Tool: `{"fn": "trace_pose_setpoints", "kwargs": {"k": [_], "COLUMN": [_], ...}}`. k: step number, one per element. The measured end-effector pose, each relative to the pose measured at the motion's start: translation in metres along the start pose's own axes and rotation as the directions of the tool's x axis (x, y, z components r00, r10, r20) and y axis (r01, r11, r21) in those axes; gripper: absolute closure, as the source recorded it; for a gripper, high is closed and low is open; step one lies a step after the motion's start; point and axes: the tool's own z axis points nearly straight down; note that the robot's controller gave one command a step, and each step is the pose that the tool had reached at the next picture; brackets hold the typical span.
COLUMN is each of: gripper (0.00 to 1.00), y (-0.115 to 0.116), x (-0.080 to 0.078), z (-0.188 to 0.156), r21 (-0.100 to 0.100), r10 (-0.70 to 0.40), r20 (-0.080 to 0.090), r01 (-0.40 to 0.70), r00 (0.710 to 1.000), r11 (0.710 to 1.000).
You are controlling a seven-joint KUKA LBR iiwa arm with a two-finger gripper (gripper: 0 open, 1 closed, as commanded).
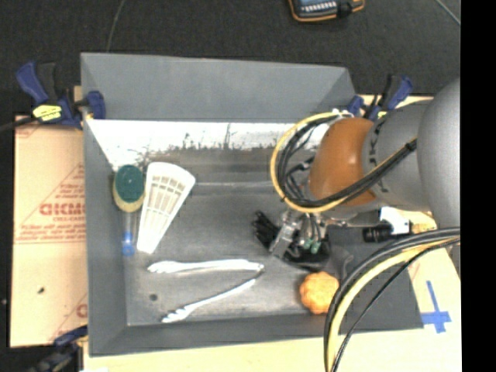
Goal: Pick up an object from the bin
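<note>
Seen from above, my gripper hangs at the bin's four o'clock; whether it is apart or together I cannot tell. The orange round lump lies near, at its five o'clock. Descending here, I'd likely close on bare floor or knock the lump away.

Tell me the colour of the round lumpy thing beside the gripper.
The round thing is orange; the camera view shows it just below the gripper.

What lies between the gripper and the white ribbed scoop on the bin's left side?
Nothing: in the camera view, the grey bin floor between the gripper and the white ribbed scoop is bare.
</note>
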Motion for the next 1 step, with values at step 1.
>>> {"fn": "trace_pose_setpoints", "kwargs": {"k": [1], "gripper": [1.00], "y": [0.0000], "x": [0.0000], "z": [0.0000], "r21": [0.000], "r10": [-0.001], "r20": [0.000], "r01": [0.001], "r00": [1.000], "r11": [1.000]}}
